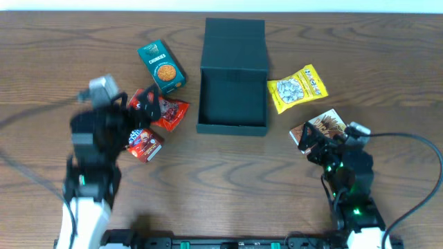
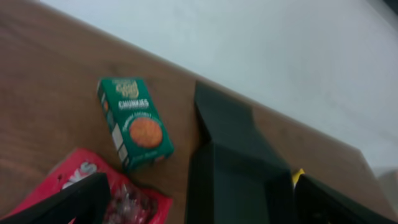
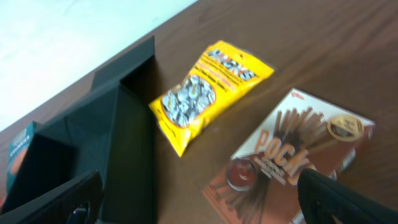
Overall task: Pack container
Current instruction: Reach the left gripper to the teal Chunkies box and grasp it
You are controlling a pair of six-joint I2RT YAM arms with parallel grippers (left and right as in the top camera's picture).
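zero snacks are sitting in the container [image 1: 232, 97] yet; it is lying open at upper centre of the frame on the counter [image 1: 228, 194], five packets [image 1: 296, 88] waiting around it. left jaws and right jaws are gaping wide, holding nothing.

There is one dark teal-green matte rectangular box with a hinged flap lid [image 1: 233, 69]. There is one small green cookie packet [image 1: 161, 67]. There are two red crinkly snack pouches, a plain red pouch [image 1: 173, 113] and a blue-and-white labelled pouch [image 1: 144, 144]. There is one yellow plastic snack bag [image 1: 297, 88] and one brown flat cardboard box of chocolate sticks [image 1: 324, 126]. That makes five snacks.
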